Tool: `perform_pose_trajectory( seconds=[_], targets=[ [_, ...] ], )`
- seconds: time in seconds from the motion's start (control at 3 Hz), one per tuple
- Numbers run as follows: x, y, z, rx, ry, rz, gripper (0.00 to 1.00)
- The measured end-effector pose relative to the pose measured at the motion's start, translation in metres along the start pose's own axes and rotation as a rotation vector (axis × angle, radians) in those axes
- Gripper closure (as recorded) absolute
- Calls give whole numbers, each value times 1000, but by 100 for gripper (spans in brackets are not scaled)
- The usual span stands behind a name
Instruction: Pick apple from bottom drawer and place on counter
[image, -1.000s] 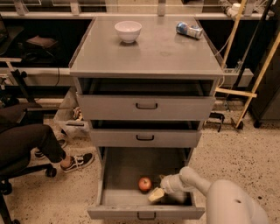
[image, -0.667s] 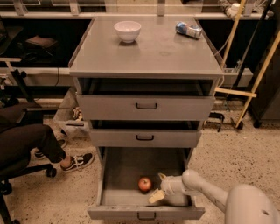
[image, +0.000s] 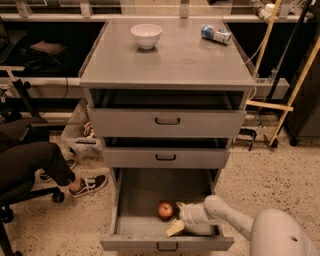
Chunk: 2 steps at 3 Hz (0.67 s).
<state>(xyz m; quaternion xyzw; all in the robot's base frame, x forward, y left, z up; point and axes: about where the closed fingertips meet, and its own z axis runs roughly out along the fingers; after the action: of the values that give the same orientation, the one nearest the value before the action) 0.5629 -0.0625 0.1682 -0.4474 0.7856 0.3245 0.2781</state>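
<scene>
The apple (image: 165, 210), small, red with orange patches, lies on the grey floor of the bottom drawer (image: 137, 197), which is pulled open. My gripper (image: 177, 217) is inside that drawer, just right of the apple, with its cream fingertips (image: 175, 228) spread on either side of the apple's right flank; it is open and holds nothing. The white arm reaches in from the lower right. The counter (image: 170, 57) is the flat grey top of the cabinet.
A white bowl (image: 146, 35) stands at the counter's back left and a blue-and-white can (image: 215, 34) lies at its back right. The two upper drawers (image: 167, 121) are slightly open. A seated person's leg and shoe (image: 87, 184) are on the floor at left.
My arm has reached further left into the bottom drawer, bringing the gripper closer to the apple. The apple has not moved.
</scene>
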Motion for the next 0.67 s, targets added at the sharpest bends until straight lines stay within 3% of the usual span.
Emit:
perform_pose_trajectory(
  seconds=[0.33, 0.67],
  targets=[
    [-41, -32, 24, -33, 37, 12, 0],
    [-40, -31, 24, -34, 37, 14, 0]
  ],
)
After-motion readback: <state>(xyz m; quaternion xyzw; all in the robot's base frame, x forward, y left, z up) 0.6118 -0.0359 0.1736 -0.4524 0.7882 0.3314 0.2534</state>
